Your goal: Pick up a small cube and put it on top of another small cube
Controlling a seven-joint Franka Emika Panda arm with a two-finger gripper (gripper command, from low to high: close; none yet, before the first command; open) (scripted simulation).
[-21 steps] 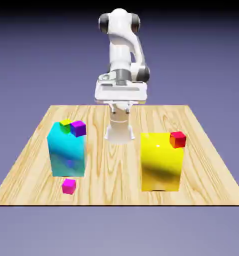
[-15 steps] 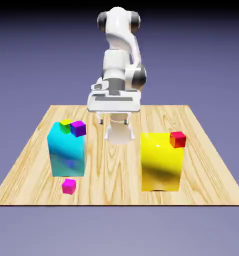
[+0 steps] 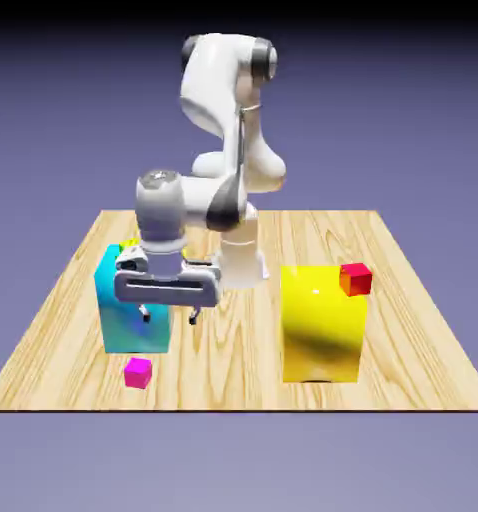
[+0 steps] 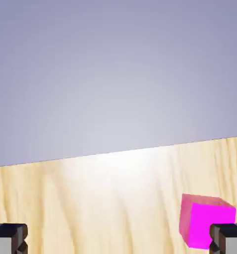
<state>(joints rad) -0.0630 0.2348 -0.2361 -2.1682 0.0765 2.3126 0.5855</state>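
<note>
Jaws of the gripper (image 3: pixel 170 318) are opened wide, and only free space is seen between the two fingertips. In the hand view, the magenta cube (image 4: pixel 212 225) is seen at the lower right, and its corner is covered by the fingertip on that side. In the exterior view, this cube is placed on the wooden table (image 3: pixel 233 370), near the front edge and toward the exterior view's left. The gripper is held above the table, and it is seen higher in the picture than the magenta cube, well apart from it.

Behind the gripper, the cyan block (image 3: pixel 120 325) is partly covered. At its top, a small part of the lime cube (image 3: pixel 129 243) can be seen; the rest is hidden by the hand. Toward the exterior view's right, the yellow block (image 3: pixel 323 335) is stood upright, and the red cube (image 3: pixel 356 280) is seen at its upper corner. By the white arm (image 3: pixel 213 90), the gripper is carried toward the exterior view's left.
</note>
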